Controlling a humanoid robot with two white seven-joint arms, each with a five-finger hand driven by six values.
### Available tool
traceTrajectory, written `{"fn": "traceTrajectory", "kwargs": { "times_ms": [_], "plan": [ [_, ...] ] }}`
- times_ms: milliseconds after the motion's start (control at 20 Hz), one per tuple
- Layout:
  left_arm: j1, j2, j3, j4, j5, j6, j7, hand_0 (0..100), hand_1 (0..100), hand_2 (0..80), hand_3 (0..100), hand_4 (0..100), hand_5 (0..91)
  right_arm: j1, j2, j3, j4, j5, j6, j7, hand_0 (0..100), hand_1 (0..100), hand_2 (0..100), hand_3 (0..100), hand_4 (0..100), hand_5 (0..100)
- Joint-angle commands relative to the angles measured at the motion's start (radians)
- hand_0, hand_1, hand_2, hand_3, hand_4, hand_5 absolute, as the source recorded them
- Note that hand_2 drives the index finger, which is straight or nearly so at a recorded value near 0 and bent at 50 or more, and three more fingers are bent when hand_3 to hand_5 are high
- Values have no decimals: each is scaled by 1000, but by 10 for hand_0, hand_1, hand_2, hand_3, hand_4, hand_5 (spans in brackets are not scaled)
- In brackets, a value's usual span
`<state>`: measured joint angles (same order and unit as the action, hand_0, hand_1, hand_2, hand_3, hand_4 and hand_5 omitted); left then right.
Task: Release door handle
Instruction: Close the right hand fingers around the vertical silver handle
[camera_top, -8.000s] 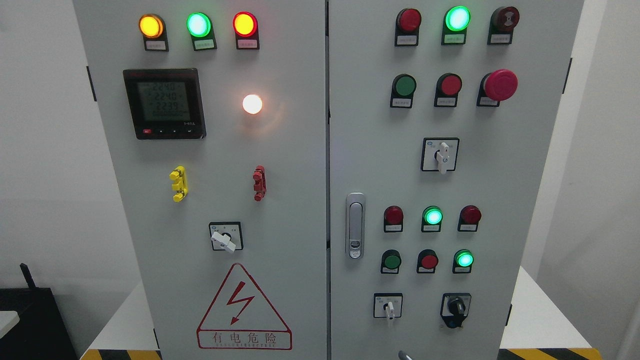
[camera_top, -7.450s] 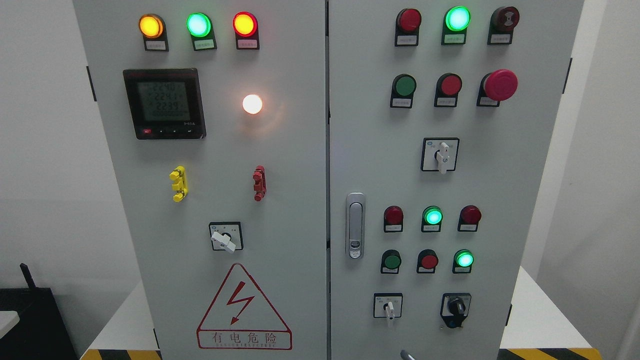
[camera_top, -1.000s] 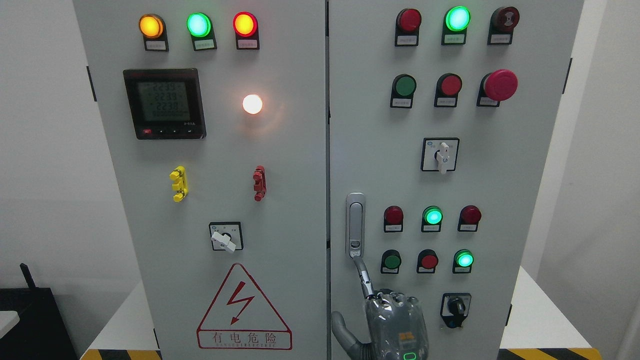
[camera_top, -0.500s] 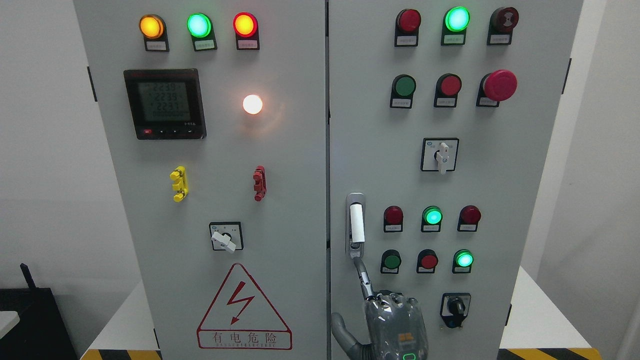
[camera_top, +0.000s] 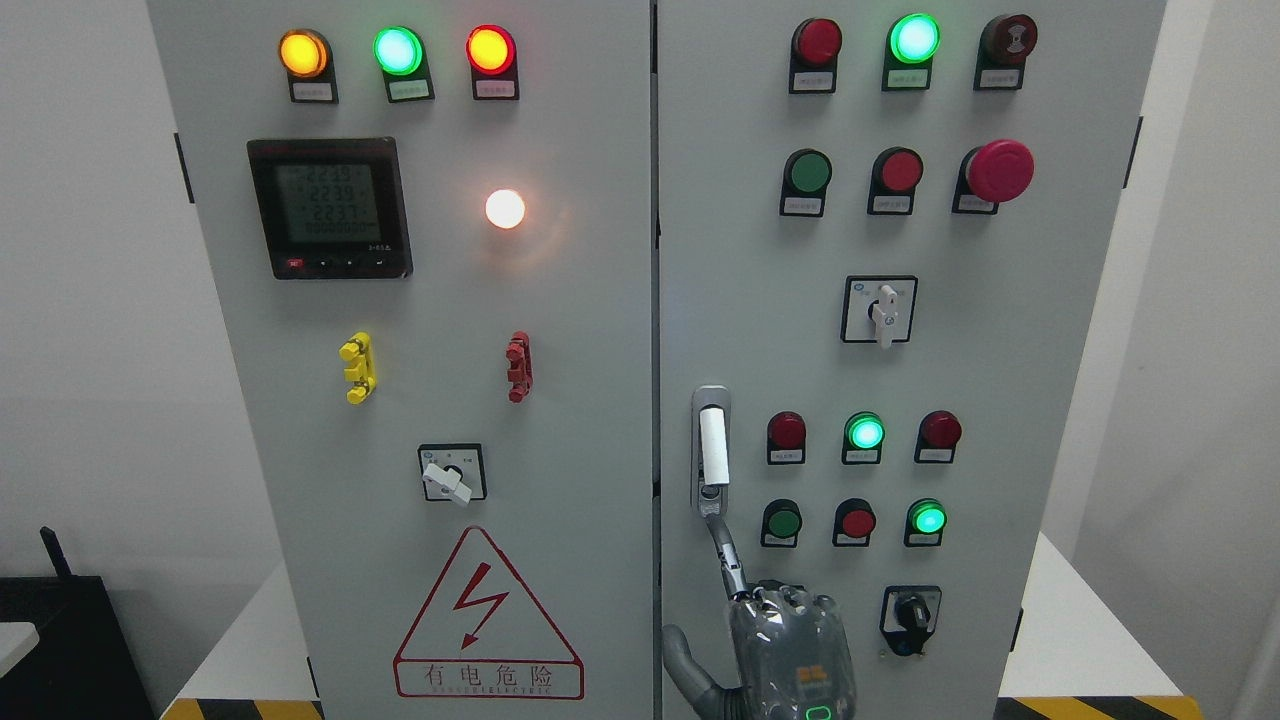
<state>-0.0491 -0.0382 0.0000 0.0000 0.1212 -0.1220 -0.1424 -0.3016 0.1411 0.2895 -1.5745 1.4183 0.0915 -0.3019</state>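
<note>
Silver door handle lever (camera_top: 714, 446) has popped out; my right hand (camera_top: 790, 650), one finger extended, others curled, presses its base. Latch released; I judge withdrawal next.

- Bright, even indoor light; the grey cabinet (camera_top: 560, 400) reads flat with only faint shadows.
- The white lamp (camera_top: 505, 208) blows out and casts a warm halo on the panel around it.
- The green lamps (camera_top: 915, 38) also clip to near white at their centres.
- Focus is sharp throughout; the cabinet's sides lean inward towards the bottom.
</note>
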Motion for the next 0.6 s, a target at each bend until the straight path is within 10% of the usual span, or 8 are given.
{"fn": "traceTrajectory", "kwargs": {
  "times_ms": [0,550],
  "plan": [
    [0,0,11,17,0,1,0,120,389,0,0,0,0,-14,0,-7,-13,-1,-3,-16,357,303,0,1000,964,996],
    [0,0,11,17,0,1,0,120,389,0,0,0,0,8,0,-1,-41,1,-19,-39,358,302,0,1000,964,996]
  ]
}}
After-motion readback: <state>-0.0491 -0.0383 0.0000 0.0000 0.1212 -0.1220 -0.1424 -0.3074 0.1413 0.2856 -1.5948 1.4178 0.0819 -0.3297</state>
